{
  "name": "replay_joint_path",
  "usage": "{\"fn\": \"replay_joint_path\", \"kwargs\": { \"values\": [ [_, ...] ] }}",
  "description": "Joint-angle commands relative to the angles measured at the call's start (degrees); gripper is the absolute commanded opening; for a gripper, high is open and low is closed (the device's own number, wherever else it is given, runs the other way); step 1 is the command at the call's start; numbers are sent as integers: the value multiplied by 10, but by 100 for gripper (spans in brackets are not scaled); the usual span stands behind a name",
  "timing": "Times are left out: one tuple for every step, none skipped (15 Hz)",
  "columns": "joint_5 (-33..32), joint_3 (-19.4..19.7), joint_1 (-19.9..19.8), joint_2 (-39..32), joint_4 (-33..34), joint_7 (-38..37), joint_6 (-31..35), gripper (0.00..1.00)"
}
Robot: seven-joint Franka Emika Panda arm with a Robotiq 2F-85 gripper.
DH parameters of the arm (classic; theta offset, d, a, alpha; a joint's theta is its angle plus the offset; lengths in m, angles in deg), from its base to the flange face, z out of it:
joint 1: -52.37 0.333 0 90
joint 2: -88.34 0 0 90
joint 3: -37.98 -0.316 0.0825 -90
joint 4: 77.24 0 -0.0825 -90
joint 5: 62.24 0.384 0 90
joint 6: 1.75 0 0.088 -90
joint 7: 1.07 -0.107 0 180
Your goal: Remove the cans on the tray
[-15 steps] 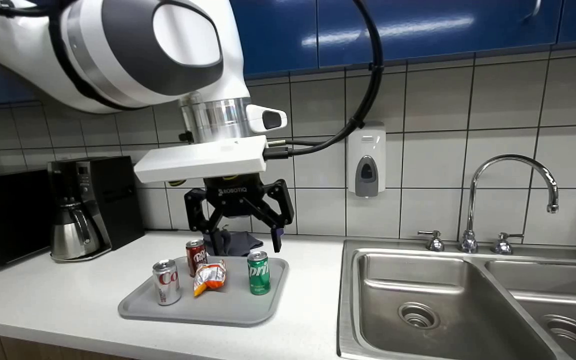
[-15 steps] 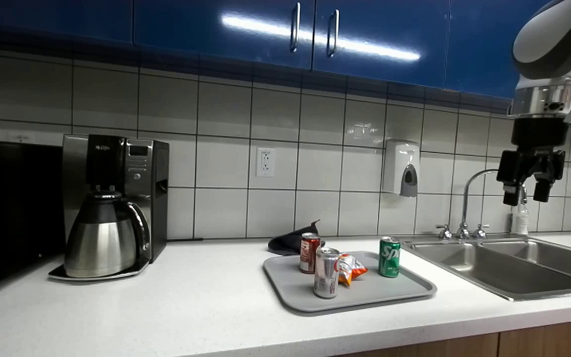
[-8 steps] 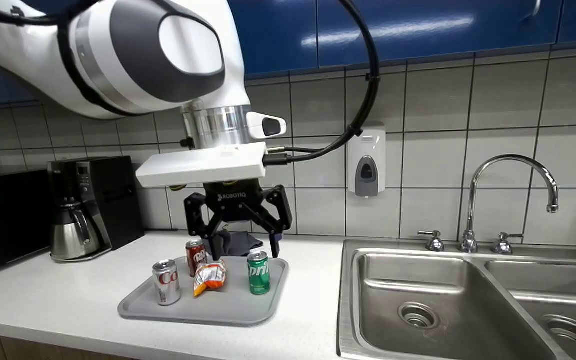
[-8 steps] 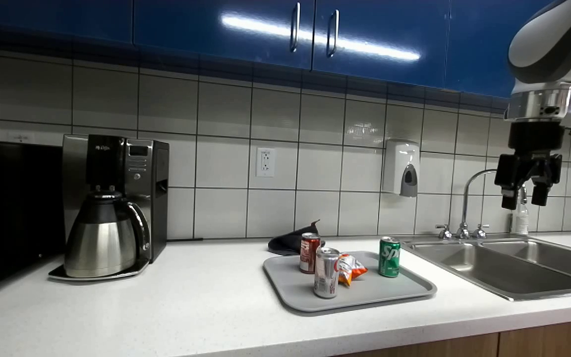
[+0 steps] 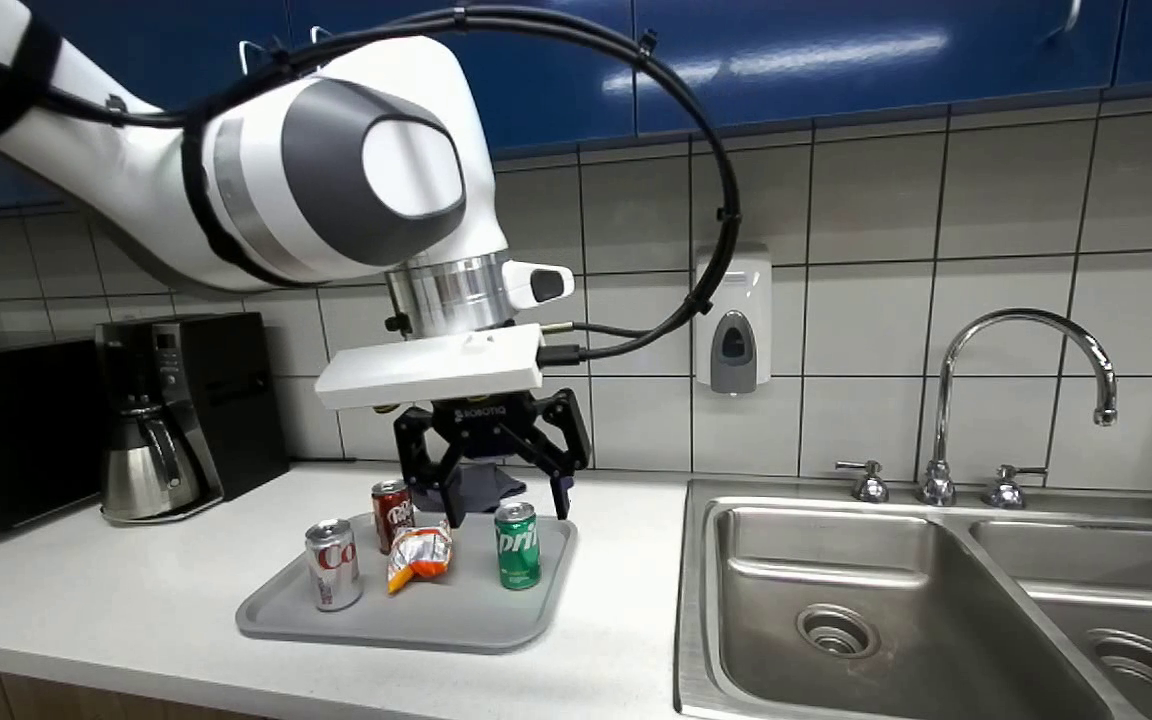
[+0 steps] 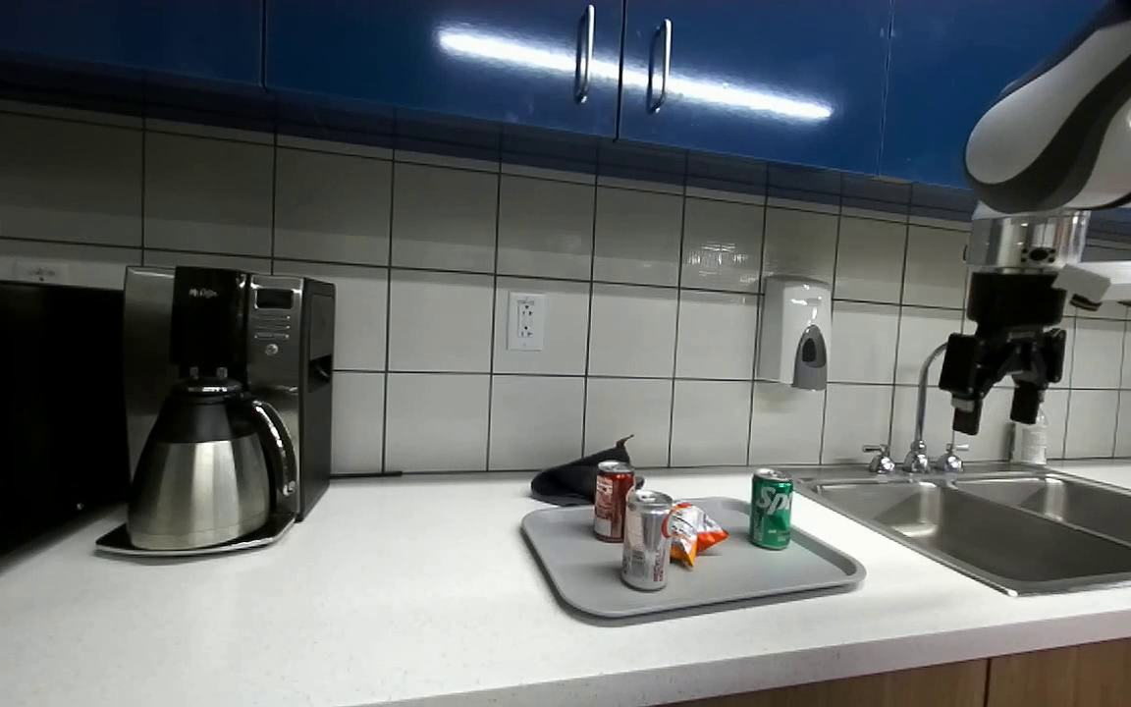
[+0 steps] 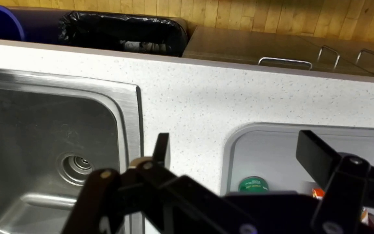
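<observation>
A green Sprite can (image 5: 518,545), a silver Diet Coke can (image 5: 333,565) and a dark red Dr Pepper can (image 5: 393,515) stand upright on the grey tray (image 5: 476,632). All of them show in an exterior view, as Sprite (image 6: 771,509), Diet Coke (image 6: 646,540) and Dr Pepper (image 6: 614,501). My gripper (image 5: 508,502) is open and empty, above tray height and apart from the cans; it also shows in an exterior view (image 6: 995,414). In the wrist view, the Sprite can (image 7: 253,184) is partly hidden by the gripper body; the others are mostly cut off or covered.
An orange and white snack bag (image 5: 420,552) lies on the tray among the cans. A dark cloth (image 5: 481,487) lies behind the tray. A steel sink (image 5: 836,560) with a faucet is beside it. A coffee maker (image 6: 222,412) stands on the counter. A lined bin (image 7: 122,31) stands below the counter edge.
My gripper has come down and moved slightly, staying open. The arm behind it has changed its bend. The cans, bag and tray have not moved.
</observation>
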Motion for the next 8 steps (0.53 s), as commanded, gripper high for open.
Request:
{"fn": "replay_joint_path", "kwargs": {
  "values": [
    [14, -18, 5, -71, 27, -23, 36, 100],
    [23, -20, 9, -87, 36, -25, 42, 100],
    [34, -20, 13, -102, 45, -27, 47, 100],
    [47, -22, 17, -118, 54, -33, 52, 100],
    [64, -24, 23, -135, 66, -40, 54, 100],
    [77, -27, 26, -149, 75, -46, 59, 100],
    [90, -29, 31, -165, 87, -50, 62, 100],
    [98, -32, 33, -179, 97, -55, 69, 100]
  ]
}}
